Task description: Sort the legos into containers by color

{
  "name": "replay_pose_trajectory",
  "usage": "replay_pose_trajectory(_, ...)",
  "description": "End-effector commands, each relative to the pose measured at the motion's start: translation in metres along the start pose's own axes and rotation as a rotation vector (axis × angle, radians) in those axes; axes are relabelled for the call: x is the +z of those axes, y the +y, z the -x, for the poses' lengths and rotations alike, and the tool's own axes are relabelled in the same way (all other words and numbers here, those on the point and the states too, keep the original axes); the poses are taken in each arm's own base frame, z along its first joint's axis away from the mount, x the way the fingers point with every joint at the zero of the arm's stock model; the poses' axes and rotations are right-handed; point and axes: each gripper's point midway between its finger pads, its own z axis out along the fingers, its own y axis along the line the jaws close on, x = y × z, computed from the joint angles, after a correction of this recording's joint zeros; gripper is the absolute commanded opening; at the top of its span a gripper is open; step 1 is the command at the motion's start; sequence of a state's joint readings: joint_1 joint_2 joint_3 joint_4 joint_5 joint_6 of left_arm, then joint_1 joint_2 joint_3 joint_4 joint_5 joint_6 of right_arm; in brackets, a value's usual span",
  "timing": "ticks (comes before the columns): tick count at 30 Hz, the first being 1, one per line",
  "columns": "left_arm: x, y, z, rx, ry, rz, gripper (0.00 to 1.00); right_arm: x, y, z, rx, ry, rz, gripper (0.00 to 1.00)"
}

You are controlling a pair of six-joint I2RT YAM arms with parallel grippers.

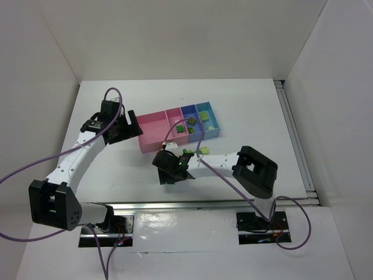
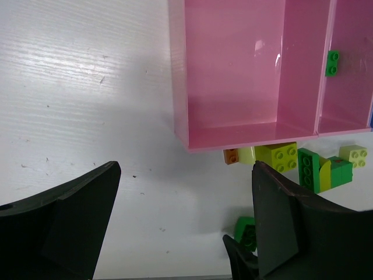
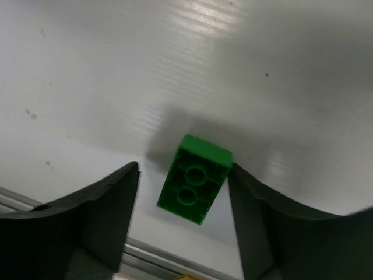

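**Green brick point(image 3: 194, 178) partly hidden in front of the tray point(image 1: 156, 133)**

From above, the right gripper point(image 3: 183, 170) covers this brick. Its wrist view shows the hollow underside, with one corner touching a single finger and the jaws spread wide. An orange-brown brick point(image 2: 231, 156) is half hidden under the tray's wall. The left gripper point(image 2: 186, 175), wide and empty, hovers at the tray's large pink corner.
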State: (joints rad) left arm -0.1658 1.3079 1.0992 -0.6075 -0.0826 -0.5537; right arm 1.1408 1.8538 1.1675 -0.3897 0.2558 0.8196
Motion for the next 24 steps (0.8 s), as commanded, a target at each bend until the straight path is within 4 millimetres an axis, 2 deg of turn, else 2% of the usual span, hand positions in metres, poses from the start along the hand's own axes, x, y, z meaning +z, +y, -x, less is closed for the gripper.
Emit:
replay_pose_trajectory(1,0.003,-0.001,-0.003,-0.005,0.012,-0.013,0.94,0.003,0.015,0.021,0.008,-0.054,-0.008,0.65)
replay_pose_trajectory(2,0.003,0.0,-0.003,0.006,0.012,-0.013,0.94,0.004,0.014,0.022,0.005,-0.053,-0.023,0.61)
replay_pose_trajectory(3,0.003,0.0,-0.003,0.015,0.012,-0.013,0.94,0.003,0.013,0.026,0.005,-0.068,-0.034,0.48)
replay_pose_trajectory(6,0.003,0.0,-0.003,0.015,0.012,-0.013,0.94,-0.006,0.007,0.04,0.016,-0.119,-0.077,0.28)
replay_pose_trajectory(8,0.003,0.0,-0.003,0.015,0.012,-0.013,0.94,-0.017,0.005,0.049,0.015,-0.169,-0.097,0.26)
replay_pose_trajectory(11,0.003,0.0,-0.003,0.015,0.012,-0.013,0.94,-0.041,-0.004,0.075,0.001,-0.271,-0.14,0.26)
replay_pose_trajectory(14,0.003,-0.002,-0.004,0.024,0.019,-0.028,0.94,-0.061,-0.012,0.109,0.007,-0.361,-0.181,0.26)
replay_pose_trajectory(16,0.004,-0.006,-0.004,0.038,0.029,-0.049,0.94,-0.065,-0.029,0.133,0.03,-0.393,-0.226,0.26)
replay_pose_trajectory(17,0.002,-0.009,-0.002,0.048,0.025,-0.061,0.94,-0.071,-0.029,0.149,0.046,-0.417,-0.219,0.26)
replay_pose_trajectory(18,0.004,-0.011,-0.004,0.048,0.039,-0.071,0.94,-0.069,-0.038,0.162,0.048,-0.43,-0.235,0.26)
replay_pose_trajectory(20,0.002,-0.012,-0.002,0.048,0.038,-0.072,0.94,-0.071,-0.042,0.182,0.061,-0.46,-0.238,0.26)
replay_pose_trajectory(21,0.002,-0.012,-0.002,0.048,0.038,-0.072,0.94,-0.072,-0.047,0.2,0.084,-0.477,-0.231,0.28)
replay_pose_trajectory(23,0.002,-0.012,-0.002,0.048,0.038,-0.072,0.94,-0.059,-0.052,0.212,0.086,-0.468,-0.229,0.28)
replay_pose_trajectory(24,0.001,-0.01,-0.005,0.049,0.048,-0.067,0.94,-0.06,-0.053,0.223,0.094,-0.477,-0.223,0.28)
